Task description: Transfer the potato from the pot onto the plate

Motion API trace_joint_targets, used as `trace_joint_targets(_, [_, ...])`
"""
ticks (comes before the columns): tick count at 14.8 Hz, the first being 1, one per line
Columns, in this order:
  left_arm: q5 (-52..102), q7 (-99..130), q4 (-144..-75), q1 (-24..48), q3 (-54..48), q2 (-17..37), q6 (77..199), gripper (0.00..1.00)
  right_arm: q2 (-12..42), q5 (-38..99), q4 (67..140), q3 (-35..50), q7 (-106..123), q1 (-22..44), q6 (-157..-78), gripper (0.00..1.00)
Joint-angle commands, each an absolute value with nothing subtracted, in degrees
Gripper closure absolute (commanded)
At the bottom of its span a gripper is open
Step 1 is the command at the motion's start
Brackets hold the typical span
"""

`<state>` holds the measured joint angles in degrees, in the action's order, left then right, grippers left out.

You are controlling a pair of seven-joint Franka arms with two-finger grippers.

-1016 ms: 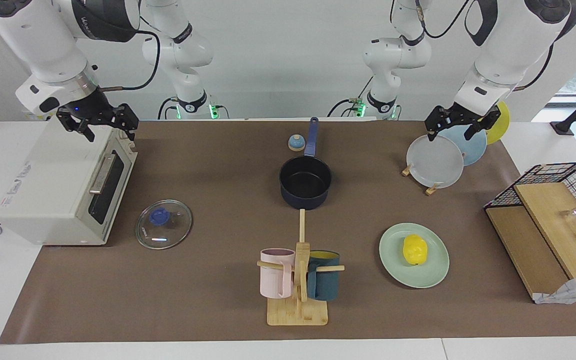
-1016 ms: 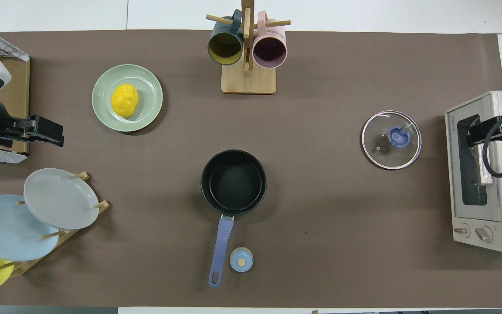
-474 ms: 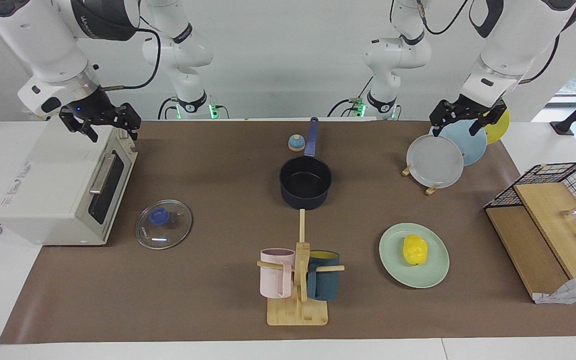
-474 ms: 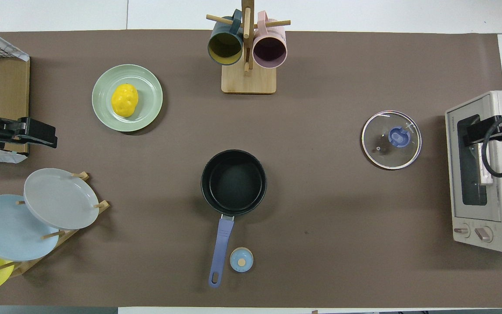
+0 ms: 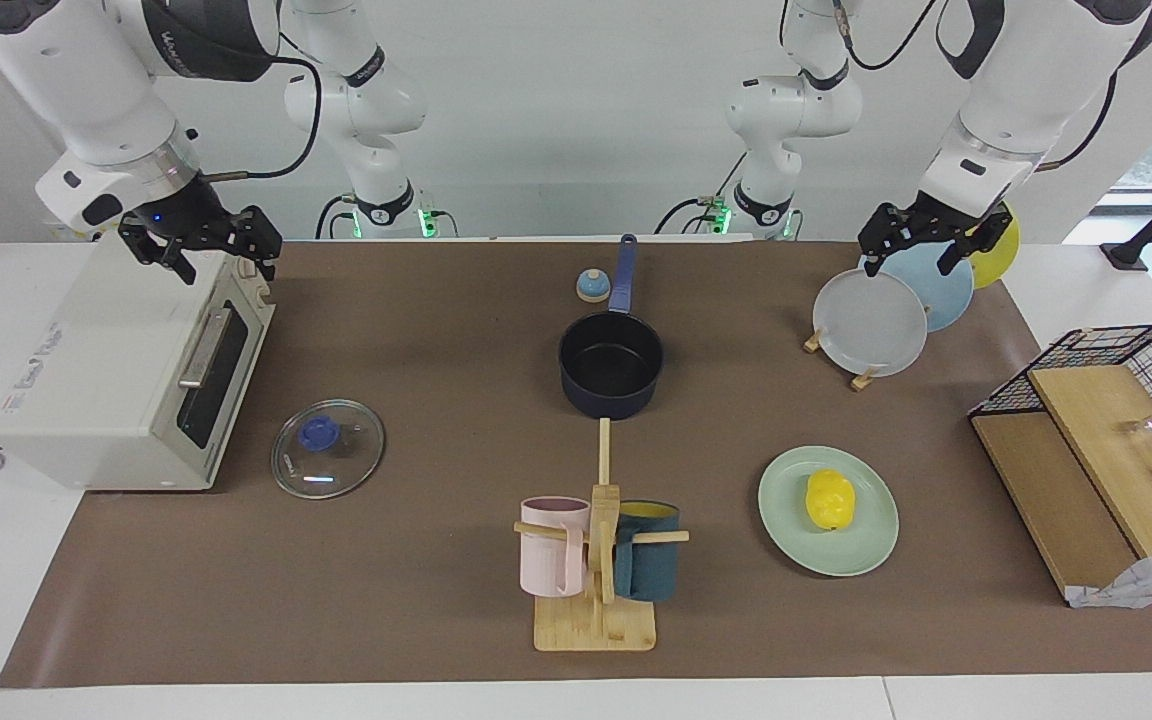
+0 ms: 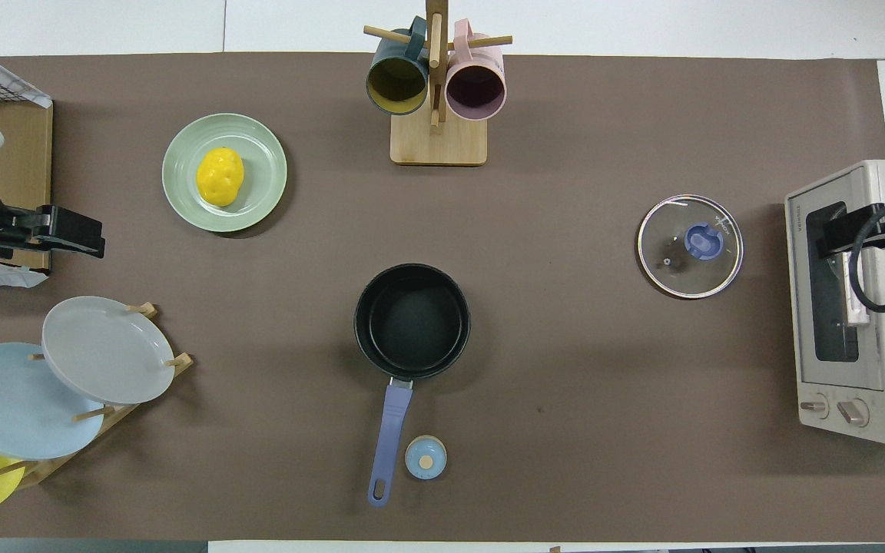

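The yellow potato lies on the mint-green plate, toward the left arm's end of the table; it also shows in the overhead view on the plate. The navy pot stands empty mid-table with its blue handle pointing toward the robots, and shows in the overhead view too. My left gripper is open and empty, up over the plate rack. My right gripper is open and empty, up over the toaster oven.
A rack holds grey, light blue and yellow plates. A toaster oven and a glass lid sit at the right arm's end. A mug tree, a small blue bell and a wire basket are also on the table.
My left gripper has hardly moved over the plate rack. The right gripper, potato, plate and pot have hardly moved.
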<state>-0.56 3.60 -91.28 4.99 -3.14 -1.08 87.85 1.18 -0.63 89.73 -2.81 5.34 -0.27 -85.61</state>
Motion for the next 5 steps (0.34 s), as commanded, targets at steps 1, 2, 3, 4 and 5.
trace_joint_targets(1, [0.9,2.8,-94.0,4.5,-3.5,-3.3,89.6,0.00,0.5,-0.8,90.2,-2.6,4.6,-0.3,-85.9,0.00])
trace_joint_targets(2, [0.9,2.7,-94.0,4.5,-3.5,-3.3,89.5,0.00,0.5,-0.8,90.2,-2.6,4.5,-0.3,-85.9,0.00])
trace_joint_targets(3, [0.9,2.7,-94.0,4.5,-3.6,-3.3,89.3,0.00,0.5,-0.8,90.2,-2.6,4.5,-0.3,-85.9,0.00])
trace_joint_targets(4, [0.9,2.7,-94.0,4.6,-3.6,-3.4,89.4,0.00,0.5,-0.8,90.2,-2.6,4.5,-0.3,-85.9,0.00])
trace_joint_targets(5, [0.9,2.6,-94.0,4.6,-3.6,-3.4,89.4,0.00,0.4,-0.8,90.3,-2.6,4.6,-0.3,-85.9,0.00])
